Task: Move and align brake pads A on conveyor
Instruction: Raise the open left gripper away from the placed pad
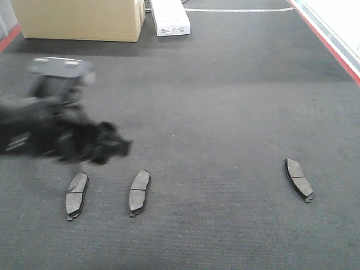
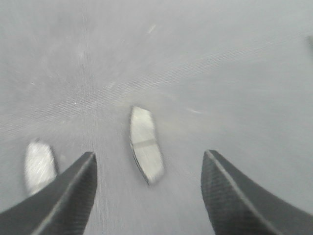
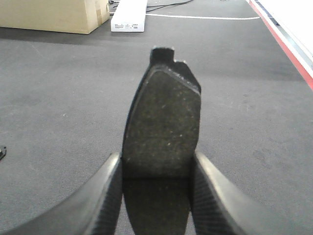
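wide dark carpet-textured conveyor (image 1: 225,101): carries three flat grey grooved brake pads (image 1: 139,192), two aligned at left, one apart at right. left gripper (image 2: 149,196): fingers spread, empty, above them. right gripper (image 3: 156,169): fingers clamping a fourth pad (image 3: 164,127). step: carrying; next, place beside row.

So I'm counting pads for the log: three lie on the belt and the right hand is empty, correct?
Not quite. Three brake pads lie on the conveyor, but the right wrist view shows the right hand gripping a fourth pad.
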